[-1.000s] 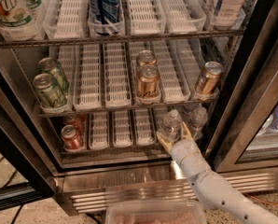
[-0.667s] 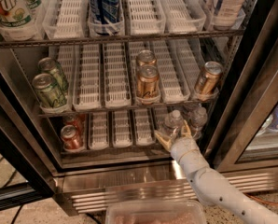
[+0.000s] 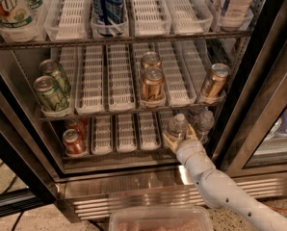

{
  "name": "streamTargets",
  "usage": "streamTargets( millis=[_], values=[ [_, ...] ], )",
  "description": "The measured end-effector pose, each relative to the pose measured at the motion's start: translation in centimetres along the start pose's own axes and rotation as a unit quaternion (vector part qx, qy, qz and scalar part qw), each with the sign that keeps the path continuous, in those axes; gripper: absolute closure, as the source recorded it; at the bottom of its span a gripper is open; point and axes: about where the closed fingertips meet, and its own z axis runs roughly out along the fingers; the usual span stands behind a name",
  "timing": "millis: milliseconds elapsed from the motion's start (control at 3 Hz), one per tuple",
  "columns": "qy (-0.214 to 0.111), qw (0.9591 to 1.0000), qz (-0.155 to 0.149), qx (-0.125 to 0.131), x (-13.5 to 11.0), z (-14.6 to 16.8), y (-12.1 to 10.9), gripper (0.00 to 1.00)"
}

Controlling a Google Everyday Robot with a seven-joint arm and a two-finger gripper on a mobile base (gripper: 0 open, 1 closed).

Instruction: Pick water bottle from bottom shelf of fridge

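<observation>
The water bottle (image 3: 177,126), clear with a white cap, stands at the front right of the bottom shelf (image 3: 125,132) of the open fridge (image 3: 134,192). My gripper (image 3: 179,137) reaches in from the lower right on a white arm. Its tan fingers (image 3: 168,140) sit on either side of the bottle's lower body and close on it. The bottle stands upright on the shelf. A second clear bottle (image 3: 204,121) stands just behind and to the right of it.
Two red cans (image 3: 74,141) stand at the shelf's left. The rack above holds copper cans (image 3: 152,84), with green cans (image 3: 50,93) at the far left. The black door frame (image 3: 259,95) lies right of my arm. A clear plastic bin (image 3: 160,219) is below.
Almost nothing has moved. My gripper and the water bottle stay in the same place at the front right of the bottom shelf.
</observation>
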Motion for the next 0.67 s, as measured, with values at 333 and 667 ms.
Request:
streamTargets(
  millis=[333,667],
  values=[
    [0.0,1.0,0.0,0.0,0.0,0.0,0.0,0.75],
    [0.0,1.0,0.0,0.0,-0.01,0.01,0.01,1.0]
  ],
)
